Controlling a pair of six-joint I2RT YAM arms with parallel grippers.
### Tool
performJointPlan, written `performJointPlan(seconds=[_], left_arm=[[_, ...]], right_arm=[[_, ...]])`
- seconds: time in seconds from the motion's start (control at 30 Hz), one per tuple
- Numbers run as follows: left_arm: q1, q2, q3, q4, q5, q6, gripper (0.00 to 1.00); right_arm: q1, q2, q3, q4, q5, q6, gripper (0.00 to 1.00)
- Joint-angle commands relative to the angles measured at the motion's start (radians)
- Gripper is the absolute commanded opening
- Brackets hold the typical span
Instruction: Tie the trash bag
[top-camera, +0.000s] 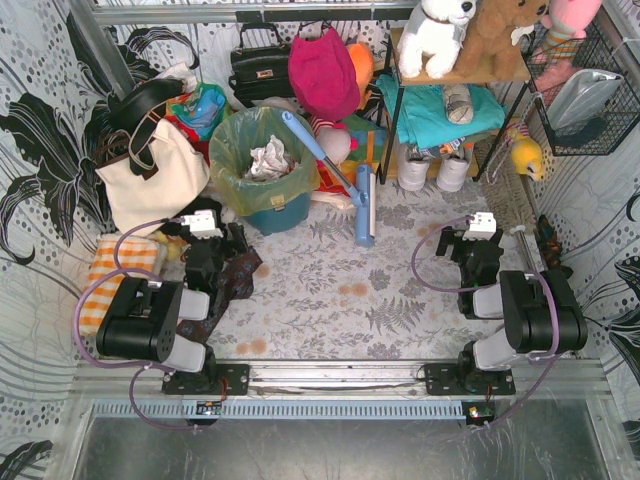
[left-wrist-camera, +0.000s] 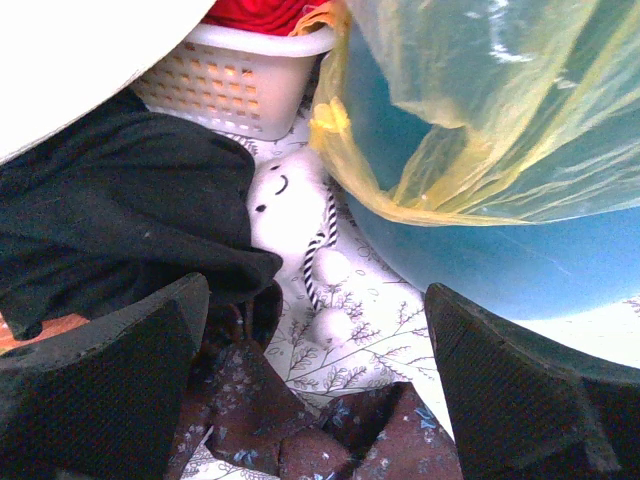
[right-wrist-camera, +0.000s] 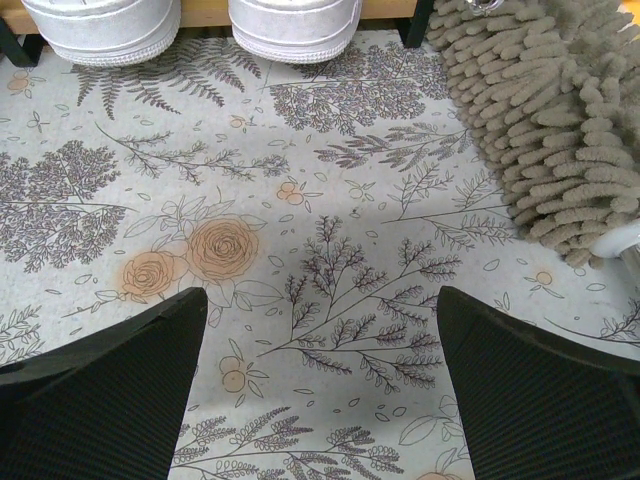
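Approach: left gripper (left-wrist-camera: 315, 390) and right gripper (right-wrist-camera: 320, 390) gape wide, empty; trash bag (top-camera: 236, 168) untied at 11 o'clock; next likely needs rim grasped.

Black left arm (top-camera: 150, 325) and right arm (top-camera: 530, 310), grey links, white wrist blocks (top-camera: 203, 222), purple cables (top-camera: 413, 262), black textured fingers (left-wrist-camera: 100, 390)

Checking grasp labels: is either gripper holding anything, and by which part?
Nothing held: left gripper and right gripper both open, empty; trash bag untouched.
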Motion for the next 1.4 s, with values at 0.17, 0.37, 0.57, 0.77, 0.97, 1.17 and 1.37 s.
performJointPlan(seconds=[0.17,0.37,0.57,0.77,0.97,1.17,1.37], left_arm=[[-0.054,-0.148,0.005,-0.067,-0.102,0.032,0.98],[-0.108,-0.270,0.048,-0.279,-0.158,0.013,0.98],[-0.130,-0.441,0.046,-0.453,-0.194,-0.056,0.98],[-0.132,-0.612,0.100,-0.695,-0.237,-0.133,0.98],[-0.131,-0.675,0.269,-0.970,-0.208,-0.163,0.98],[-0.132,-0.697,0.415,-1.182,-0.204,-0.233,0.98],[-0.133,-0.699,0.509,-1.335,-0.197,-0.270,0.98]], right_arm=[[0.009,-0.125,0.064,-0.177,0.012,-0.010,0.97],[0.009,-0.261,0.059,-0.308,0.043,0.009,0.97],[0.009,-0.406,0.108,-0.476,0.080,0.060,0.97],[0.009,-0.539,0.181,-0.653,0.060,0.122,0.97],[0.009,-0.646,0.266,-0.839,-0.107,0.136,0.97],[0.009,-0.705,0.332,-0.931,-0.419,0.070,0.97],[0.009,-0.676,0.446,-0.980,-0.662,0.103,0.97]])
